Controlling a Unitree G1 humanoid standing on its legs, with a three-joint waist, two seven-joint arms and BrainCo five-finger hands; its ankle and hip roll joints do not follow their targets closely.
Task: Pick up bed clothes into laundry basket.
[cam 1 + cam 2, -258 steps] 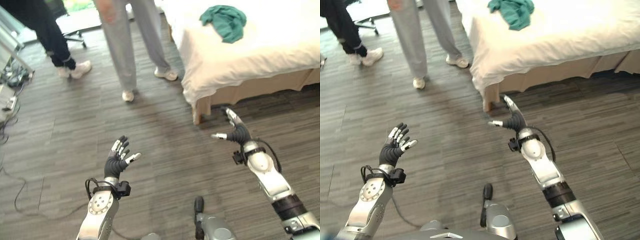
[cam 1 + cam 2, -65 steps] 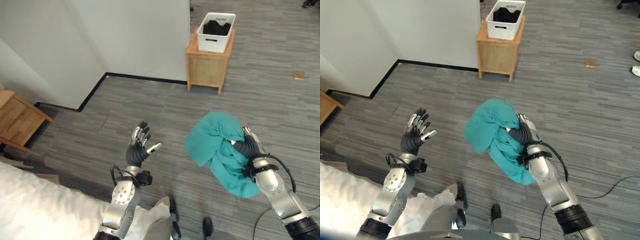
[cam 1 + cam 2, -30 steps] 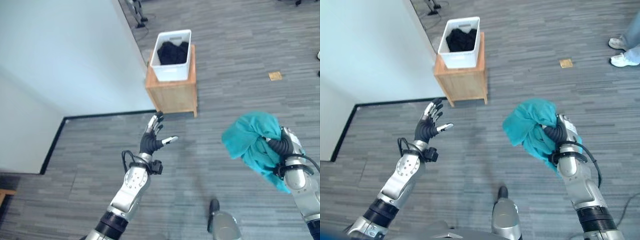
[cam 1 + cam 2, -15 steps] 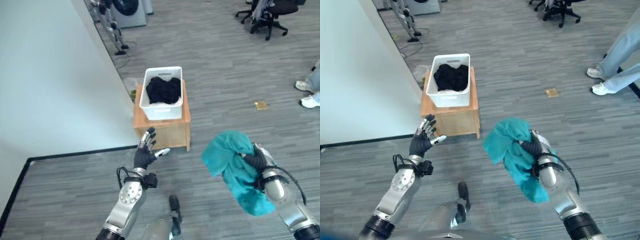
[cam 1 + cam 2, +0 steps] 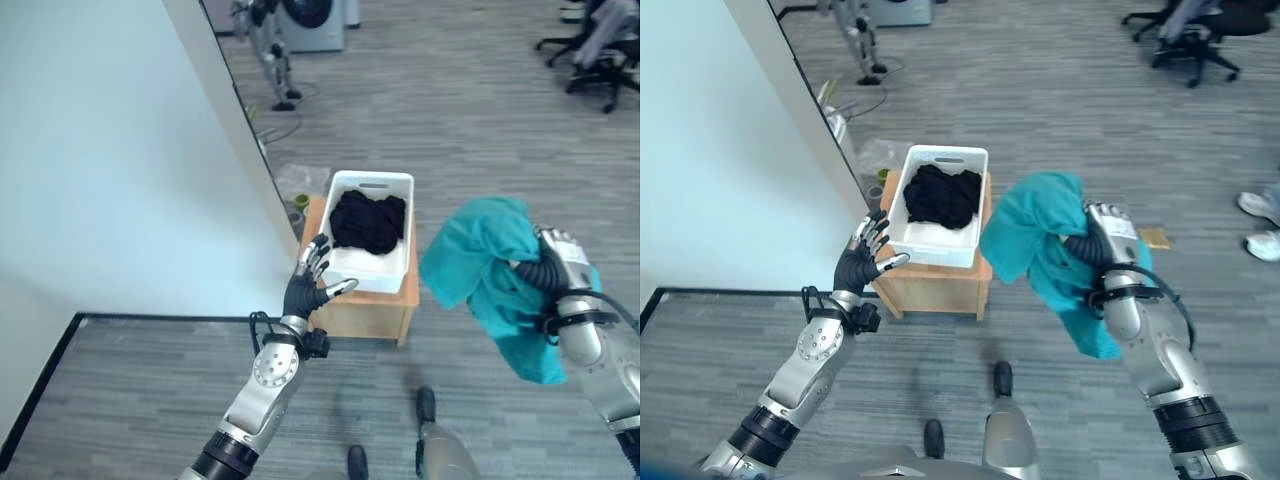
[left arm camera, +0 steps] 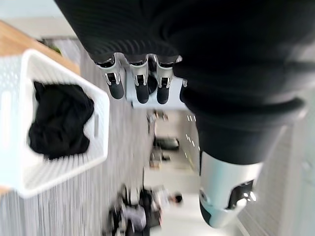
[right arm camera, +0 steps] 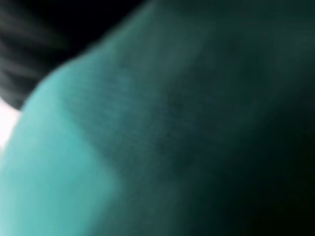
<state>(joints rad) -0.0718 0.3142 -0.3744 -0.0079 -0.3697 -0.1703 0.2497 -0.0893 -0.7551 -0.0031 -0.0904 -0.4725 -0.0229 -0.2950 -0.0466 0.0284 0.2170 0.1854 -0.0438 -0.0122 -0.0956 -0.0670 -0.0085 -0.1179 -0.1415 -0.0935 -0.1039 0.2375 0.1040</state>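
Observation:
A teal garment (image 5: 490,275) hangs bunched in the air at the right, with my right hand (image 5: 553,260) shut on it; its cloth (image 7: 147,147) covers the right wrist view. A white laundry basket (image 5: 398,260) holding dark clothes (image 5: 368,222) stands on a small wooden cabinet (image 5: 375,308) just left of the garment. My left hand (image 5: 308,285) is raised with its fingers spread, open and holding nothing, in front of the basket's near left corner. The basket (image 6: 98,132) with the dark clothes (image 6: 59,123) shows past the left hand's fingers (image 6: 140,86).
A pale wall (image 5: 120,160) runs along the left, close beside the cabinet. Grey striped floor (image 5: 450,110) spreads beyond. Office chairs (image 5: 600,50) stand far right, a machine (image 5: 315,20) at the top. A person's shoes (image 5: 1265,225) show at the right edge.
The view has swung and come closer: basket and cabinet now sit just ahead. The teal garment, still in my right hand, is now level with the basket's right side. The left hand stays raised and open.

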